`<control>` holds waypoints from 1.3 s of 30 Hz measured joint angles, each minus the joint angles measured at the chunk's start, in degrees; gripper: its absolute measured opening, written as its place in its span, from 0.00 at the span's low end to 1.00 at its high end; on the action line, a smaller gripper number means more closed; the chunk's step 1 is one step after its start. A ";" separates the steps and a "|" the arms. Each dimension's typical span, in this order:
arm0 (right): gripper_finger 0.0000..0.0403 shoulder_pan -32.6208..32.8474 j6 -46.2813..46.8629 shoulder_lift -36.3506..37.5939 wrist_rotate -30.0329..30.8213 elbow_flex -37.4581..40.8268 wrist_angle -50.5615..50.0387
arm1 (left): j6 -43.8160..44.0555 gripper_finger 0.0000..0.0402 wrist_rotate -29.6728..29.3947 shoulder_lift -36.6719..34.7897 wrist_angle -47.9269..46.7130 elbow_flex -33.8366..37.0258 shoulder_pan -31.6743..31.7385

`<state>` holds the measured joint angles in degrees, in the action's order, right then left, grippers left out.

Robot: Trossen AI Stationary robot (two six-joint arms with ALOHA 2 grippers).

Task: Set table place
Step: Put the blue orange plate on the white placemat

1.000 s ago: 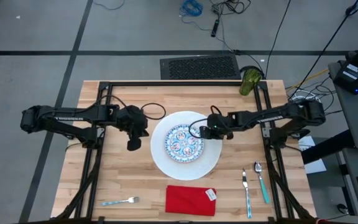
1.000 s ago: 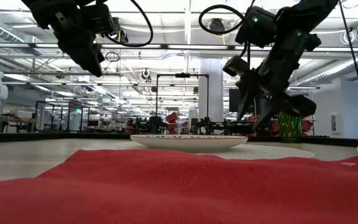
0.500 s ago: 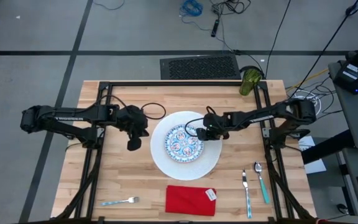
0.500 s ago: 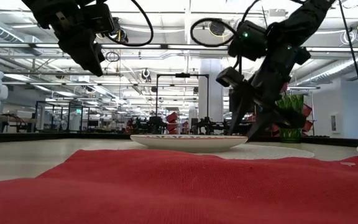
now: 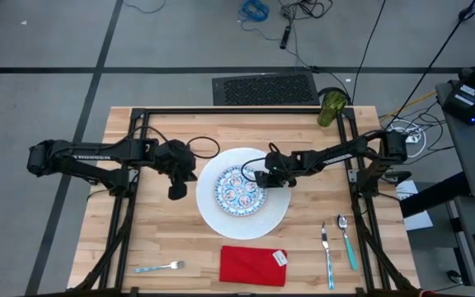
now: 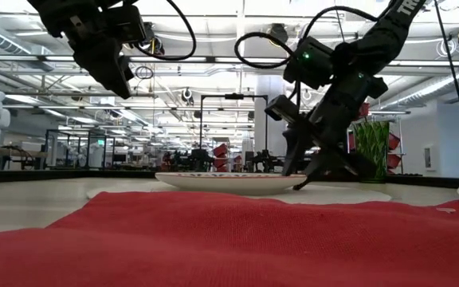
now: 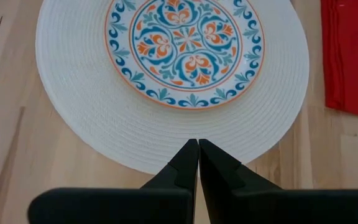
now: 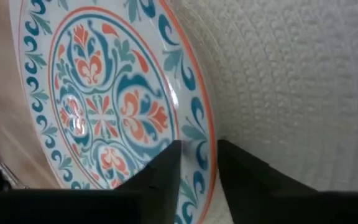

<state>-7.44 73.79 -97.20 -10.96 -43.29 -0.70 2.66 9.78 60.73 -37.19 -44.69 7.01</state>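
One plate mid-desk [image 5: 155, 239]: patterned plate [image 5: 239, 189] atop white placemat [image 5: 242, 216]. Right end effector [image 5: 256, 176] straddles patterned rim, fingers parted. Left end effector [image 5: 176, 191] clenched, empty. Your risk: dragging plate and placemat off-center.

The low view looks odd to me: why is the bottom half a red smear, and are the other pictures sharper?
Low view: the red cloth napkin lies so near the lens that it blurs. High view: evenly lit. Left wrist view: the small blue-and-orange patterned plate is crisp. Right wrist view: the right hand is soft.
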 joint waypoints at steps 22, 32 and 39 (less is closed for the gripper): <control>0.00 0.06 -4.04 8.17 -2.34 0.15 -2.56 | -1.60 0.00 0.00 0.00 -1.00 0.00 -0.02; 0.00 -0.20 -4.59 8.34 0.41 0.07 -3.75 | -1.55 0.00 0.00 0.00 -1.07 0.00 -0.02; 0.05 -0.20 -3.11 8.31 3.64 0.07 -4.30 | -1.55 0.00 -0.02 0.00 -1.03 0.00 -0.02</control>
<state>-7.64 70.68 -88.89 -7.32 -43.22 -5.00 1.10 9.76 60.73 -38.22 -44.69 6.98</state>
